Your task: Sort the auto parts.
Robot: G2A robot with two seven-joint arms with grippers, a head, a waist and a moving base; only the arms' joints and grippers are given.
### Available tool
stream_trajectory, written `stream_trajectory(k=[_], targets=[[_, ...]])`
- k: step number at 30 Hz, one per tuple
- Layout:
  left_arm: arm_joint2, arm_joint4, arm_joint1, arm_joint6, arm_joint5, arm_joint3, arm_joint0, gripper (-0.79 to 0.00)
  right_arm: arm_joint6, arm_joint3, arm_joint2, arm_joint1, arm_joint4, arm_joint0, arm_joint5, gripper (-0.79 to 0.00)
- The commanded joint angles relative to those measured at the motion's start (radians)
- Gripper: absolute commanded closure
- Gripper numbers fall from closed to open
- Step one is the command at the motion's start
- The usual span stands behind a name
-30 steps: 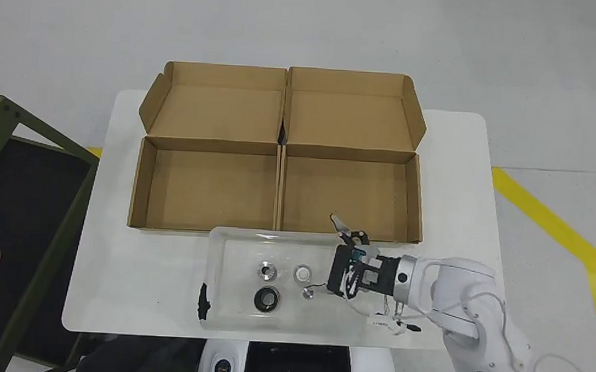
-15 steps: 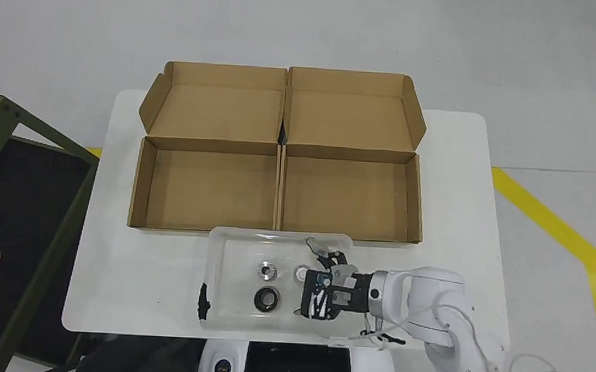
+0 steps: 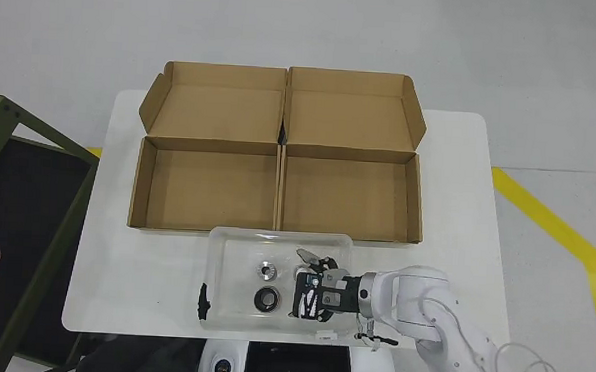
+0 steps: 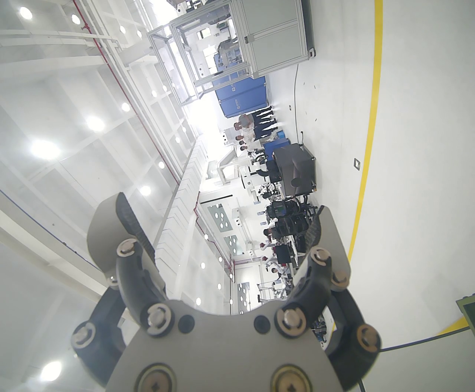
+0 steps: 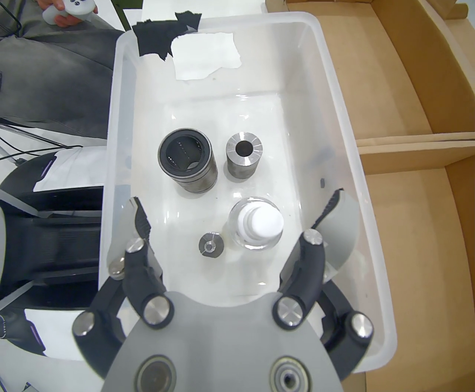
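Above the clear bin (image 5: pixel 341 122), higher than its rim: right gripper (image 5: pixel 235 208), spread wide, grasping nothing. Just ahead, between the fingertips: white-capped clear part (image 5: pixel 259 226), upright, with small steel collet (image 5: pixel 210 247) just beside it. Farther ahead: large bearing sleeve (image 5: pixel 187 165) and steel bushing (image 5: pixel 243 155), upright, near each other but apart. Centre on one part only, by position probably the capped one. Lower straight, keep both fingers off the collet and the bin wall, then close on the round body below the cap to limit slipping. Past the bin wall: near cardboard box (image 3: pixel 348 196) and far cardboard box (image 3: pixel 213 187), open, no parts inside. Left gripper (image 4: pixel 222 206): spread open, empty, pointed into the room.
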Motion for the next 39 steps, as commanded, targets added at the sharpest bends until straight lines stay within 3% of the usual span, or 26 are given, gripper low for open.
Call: stream_trajectory(k=[1,3,5,8,11,14,24,31,39], targets=[[0.0,0.0,0.0,0.0,0.0,0.0,0.0,-0.785,0.007,0.006,-0.001,0.001,0.009,0.004,0.006,-0.585],[0.0,0.0,0.0,0.0,0.0,0.0,0.0,-0.785,0.013,0.016,-0.002,0.003,0.021,0.01,0.015,-0.6],[0.0,0.0,0.0,0.0,0.0,0.0,0.0,-0.785,0.014,0.026,-0.001,0.004,0.033,0.017,0.03,-0.668],[0.0,0.0,0.0,0.0,0.0,0.0,0.0,-0.785,0.017,0.041,-0.005,0.005,0.044,0.026,0.047,-0.646],[0.0,0.0,0.0,0.0,0.0,0.0,0.0,-0.785,0.019,0.055,-0.011,0.007,0.05,0.036,0.057,-0.57],[0.0,0.0,0.0,0.0,0.0,0.0,0.0,-0.785,0.022,0.066,-0.017,0.008,0.049,0.044,0.065,-0.385],[0.0,0.0,0.0,0.0,0.0,0.0,0.0,-0.785,0.009,0.092,-0.032,0.014,0.045,0.063,0.088,-0.314],[0.0,0.0,0.0,0.0,0.0,0.0,0.0,-0.785,0.008,0.086,-0.041,0.02,0.057,0.071,0.067,-0.003],[0.0,0.0,0.0,0.0,0.0,0.0,0.0,-0.785,-0.029,0.023,-0.022,0.031,0.083,0.077,0.041,0.0]])
